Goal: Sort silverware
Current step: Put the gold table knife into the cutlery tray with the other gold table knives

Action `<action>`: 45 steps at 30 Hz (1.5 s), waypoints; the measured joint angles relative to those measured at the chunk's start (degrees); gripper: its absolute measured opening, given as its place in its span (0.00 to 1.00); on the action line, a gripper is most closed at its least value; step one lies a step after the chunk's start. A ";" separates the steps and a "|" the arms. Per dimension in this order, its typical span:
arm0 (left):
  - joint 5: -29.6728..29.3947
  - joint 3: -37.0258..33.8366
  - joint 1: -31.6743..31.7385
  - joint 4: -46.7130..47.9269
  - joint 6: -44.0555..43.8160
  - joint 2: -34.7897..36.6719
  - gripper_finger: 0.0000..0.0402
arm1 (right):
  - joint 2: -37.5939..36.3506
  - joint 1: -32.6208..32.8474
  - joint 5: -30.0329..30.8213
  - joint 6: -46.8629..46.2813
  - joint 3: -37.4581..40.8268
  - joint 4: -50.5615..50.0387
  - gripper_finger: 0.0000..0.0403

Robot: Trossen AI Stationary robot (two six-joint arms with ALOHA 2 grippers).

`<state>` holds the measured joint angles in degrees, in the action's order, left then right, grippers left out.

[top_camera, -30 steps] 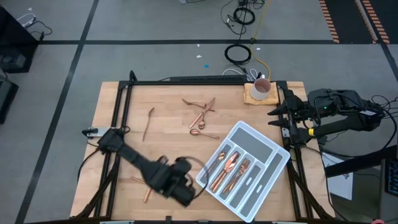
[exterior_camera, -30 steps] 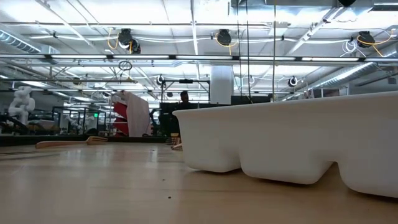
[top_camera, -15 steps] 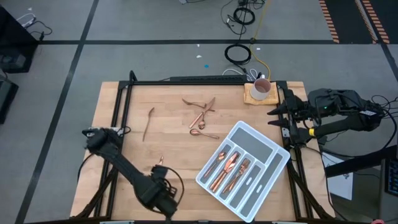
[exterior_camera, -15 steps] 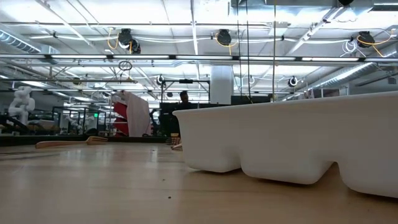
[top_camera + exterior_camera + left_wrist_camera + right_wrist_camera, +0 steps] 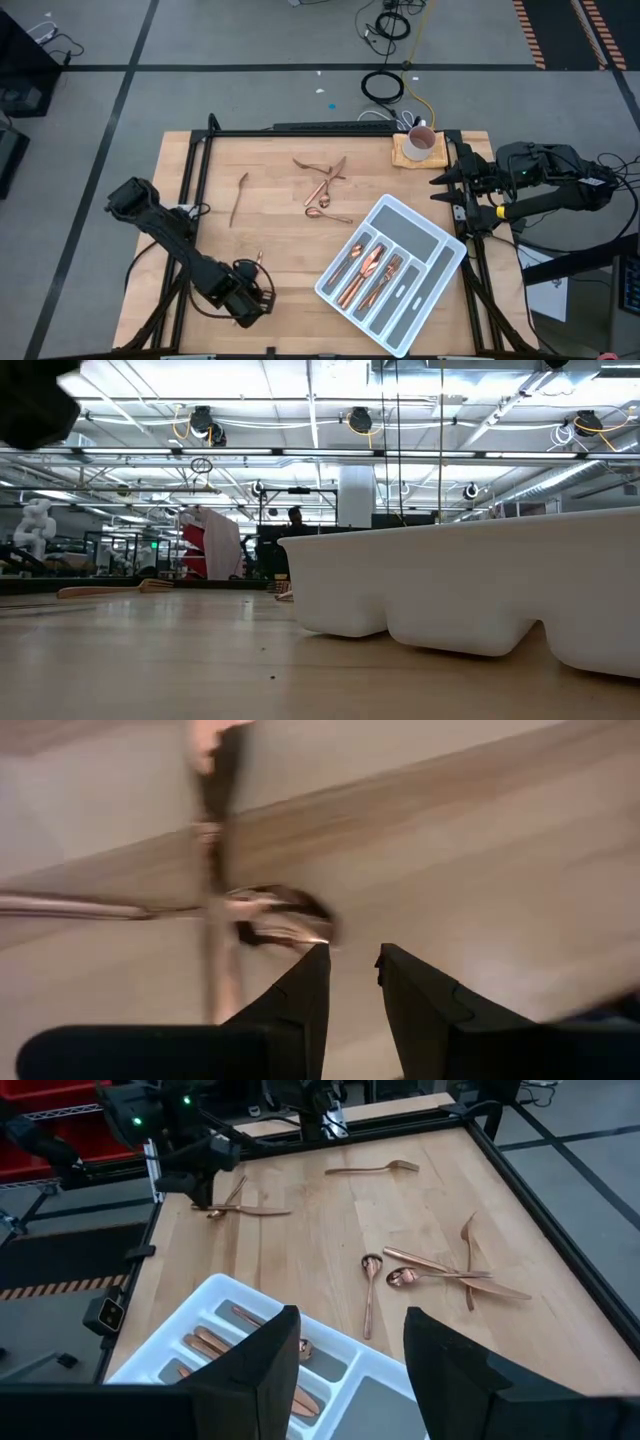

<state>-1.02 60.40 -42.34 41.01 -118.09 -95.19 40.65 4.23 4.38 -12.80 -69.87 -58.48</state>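
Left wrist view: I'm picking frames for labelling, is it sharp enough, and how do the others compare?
Left wrist view: smeared, the copper silverware pieces streak beyond the left gripper. Right wrist view: crisp, rose-gold spoons clear. Low view: grey-white divided cutlery tray sharp, bright ceiling lights glaring. High view: evenly lit.

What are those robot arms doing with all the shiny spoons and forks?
They are sorting silverware into the grey tray, which already holds some pieces. The left gripper is low over the table's front left, just above a small pile of cutlery, holding nothing. The right gripper waits open at the table's right edge. More spoons and forks and one lone piece lie loose on the wood.
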 joint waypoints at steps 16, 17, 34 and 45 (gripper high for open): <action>2.42 -1.90 0.98 7.61 5.01 1.20 0.24 | 0.00 -0.02 0.00 0.20 0.00 -0.04 0.41; 2.41 -2.33 1.13 7.01 5.54 1.20 0.24 | 0.00 -0.01 0.00 0.20 0.00 -0.04 0.41; 5.69 -2.73 6.41 0.25 24.46 1.20 0.37 | 0.00 -0.02 0.00 0.16 0.00 -0.04 0.41; 5.76 -2.73 6.20 7.25 18.15 1.08 0.51 | 0.00 0.00 0.00 0.86 0.00 -0.06 0.41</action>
<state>4.73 57.67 -36.14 48.26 -99.94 -94.11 40.64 4.23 4.38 -11.94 -69.87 -58.54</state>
